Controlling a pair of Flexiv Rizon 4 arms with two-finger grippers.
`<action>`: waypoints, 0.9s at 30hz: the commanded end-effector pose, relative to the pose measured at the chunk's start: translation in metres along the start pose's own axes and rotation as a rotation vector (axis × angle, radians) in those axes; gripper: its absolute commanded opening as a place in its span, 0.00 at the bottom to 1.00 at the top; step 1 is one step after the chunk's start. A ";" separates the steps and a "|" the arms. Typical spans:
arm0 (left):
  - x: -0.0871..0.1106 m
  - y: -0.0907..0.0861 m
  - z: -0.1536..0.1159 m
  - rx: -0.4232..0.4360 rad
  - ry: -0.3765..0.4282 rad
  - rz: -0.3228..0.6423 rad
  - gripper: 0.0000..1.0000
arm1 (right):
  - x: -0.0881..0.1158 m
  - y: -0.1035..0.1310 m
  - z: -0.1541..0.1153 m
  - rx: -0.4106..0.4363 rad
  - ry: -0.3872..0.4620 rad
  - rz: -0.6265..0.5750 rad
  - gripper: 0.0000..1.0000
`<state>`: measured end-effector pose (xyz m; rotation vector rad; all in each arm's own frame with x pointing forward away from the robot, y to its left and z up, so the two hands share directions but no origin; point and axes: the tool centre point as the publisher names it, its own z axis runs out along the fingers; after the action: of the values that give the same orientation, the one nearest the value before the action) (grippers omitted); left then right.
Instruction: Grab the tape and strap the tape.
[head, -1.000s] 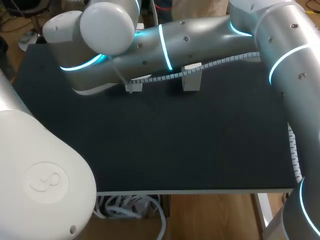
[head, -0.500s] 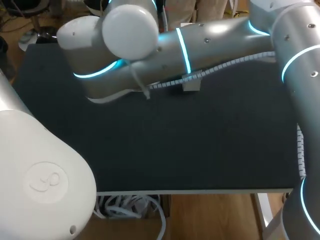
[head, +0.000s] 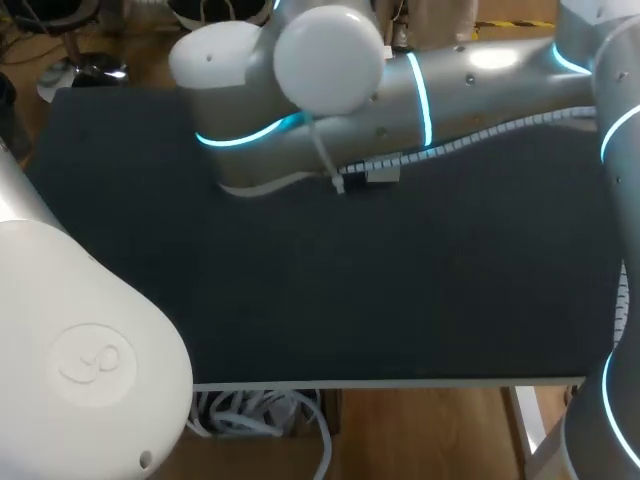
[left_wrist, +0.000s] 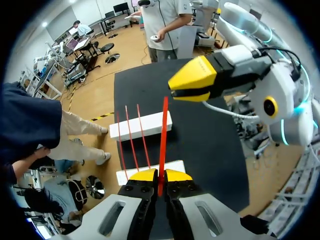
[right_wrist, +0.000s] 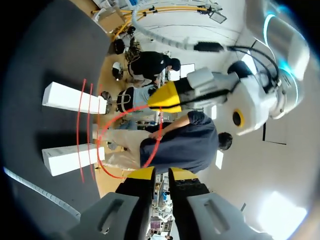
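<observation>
A thin red tape strip (left_wrist: 163, 145) runs straight out from my left gripper (left_wrist: 159, 176), which is shut on its near end. Its far end meets the closed yellow tips of my right gripper (left_wrist: 172, 90), ahead and above. In the right wrist view the same tape (right_wrist: 100, 145) bows in a loop between the left gripper's yellow tip (right_wrist: 167, 97) and my right gripper (right_wrist: 160, 174). Two white blocks (left_wrist: 140, 126) (left_wrist: 150, 172) lie below on the black table, with three red strips (left_wrist: 131, 135) strapped across both. In the head view my right arm (head: 400, 100) hides both grippers.
The black table (head: 350, 290) spreads wide under the arms. My left arm's white housing (head: 80, 350) fills the near left corner of the head view. A sliver of white block (head: 382, 176) shows under the right arm, beside its ribbed cable (head: 480, 135).
My right arm has swung to the right along the far side of the table and now covers more of the white blocks. The left arm has kept still.
</observation>
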<state>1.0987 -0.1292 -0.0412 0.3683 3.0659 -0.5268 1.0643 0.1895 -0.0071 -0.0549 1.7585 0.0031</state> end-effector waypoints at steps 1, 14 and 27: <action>0.000 -0.001 -0.001 -0.003 0.002 -0.001 0.00 | -0.009 -0.016 0.008 -0.055 -0.014 0.003 0.11; 0.000 -0.001 -0.001 -0.003 0.002 -0.001 0.00 | 0.040 -0.048 0.033 -0.094 0.153 -0.105 0.16; 0.000 -0.001 -0.001 -0.003 0.002 -0.001 0.00 | 0.068 -0.040 0.026 -0.248 0.151 -0.184 0.15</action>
<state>1.0987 -0.1292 -0.0412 0.3683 3.0657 -0.5268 1.0811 0.1570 -0.0769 -0.3745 1.9291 0.0026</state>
